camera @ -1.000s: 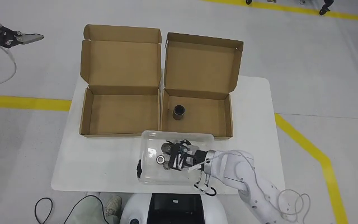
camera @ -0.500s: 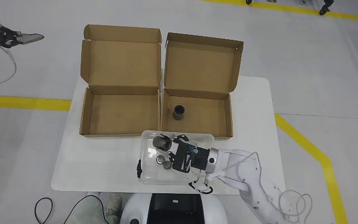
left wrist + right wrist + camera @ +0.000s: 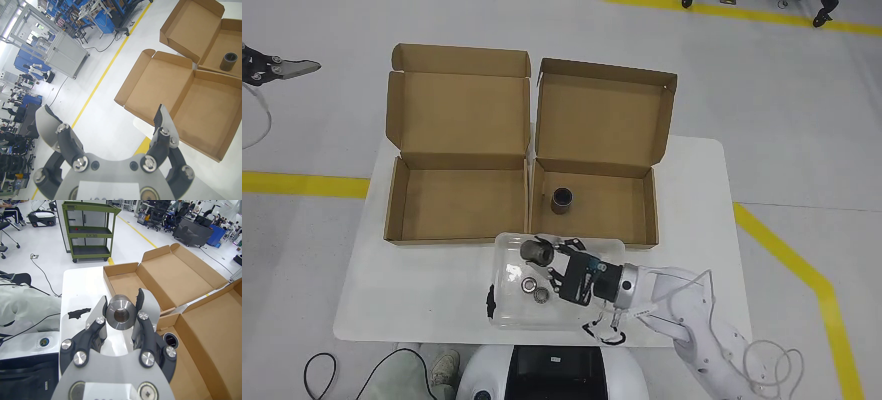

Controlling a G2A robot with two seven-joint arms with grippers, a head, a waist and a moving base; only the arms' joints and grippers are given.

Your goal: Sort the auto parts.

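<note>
Jaws of the right gripper (image 3: pixel 122 297) are clamped on a thick steel bushing (image 3: pixel 120 314), one finger on each side of its round wall. Its bored end face is turned back toward the wrist camera. From above we see the bushing held over the far part of the clear plastic bin (image 3: pixel 512 315), toward the bin's left side and close to its far rim. We cannot tell how high above the bin's floor it hangs.

Two small round metal parts (image 3: pixel 531 285) lie in the bin on the robot's side of the held bushing, close together; we cannot tell whether they touch. A small black scrap (image 3: pixel 489 299) lies on the white table (image 3: pixel 692 200) against the outside of the bin's left wall.

Beyond the bin we see two open cardboard boxes side by side, walls touching, lids folded back away from the robot. The left cardboard box (image 3: pixel 457 205) sits on the far left part of the table. The right cardboard box (image 3: pixel 612 205) holds a dark sleeve (image 3: pixel 562 200), which stands upright with its bore facing up, near the wall that box shares with its neighbour. The bin's far rim lies just beside the near wall of the right box, and its left corner reaches a little past the seam between the two.

The left gripper (image 3: pixel 103 109) hangs well off the table on the robot's far left, over the floor, with its jaws spread wide apart. In its wrist view both boxes lie beyond it, the left one nearer.
</note>
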